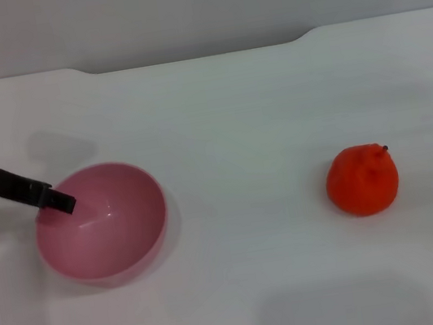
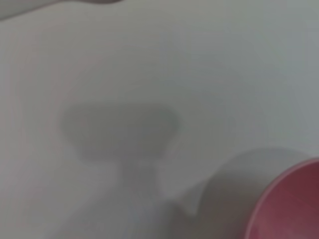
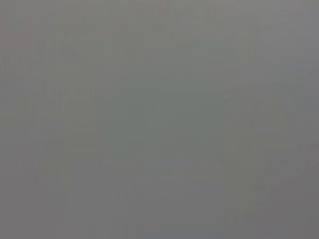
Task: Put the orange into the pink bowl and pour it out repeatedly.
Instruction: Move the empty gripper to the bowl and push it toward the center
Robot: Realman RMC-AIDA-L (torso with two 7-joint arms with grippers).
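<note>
- The orange sits on the white table, out on the robot's right side and well apart from the pink bowl; it is not in the bowl, so a put-in step is what is left.
- The pink bowl rests on the table on the robot's left, tipped so that its opening faces up and partly toward the camera; it is empty.
- The left gripper reaches in from the left edge, its dark finger at the bowl's far-left rim and seemingly over the inside wall. Only one finger shows, so whether it pinches the rim or merely touches it cannot be told.
- The left wrist view shows only bare tabletop, a soft shadow and a slice of the bowl's rim.
- The right gripper is not seen in any view.
- Nothing lies between orange and bowl.
</note>
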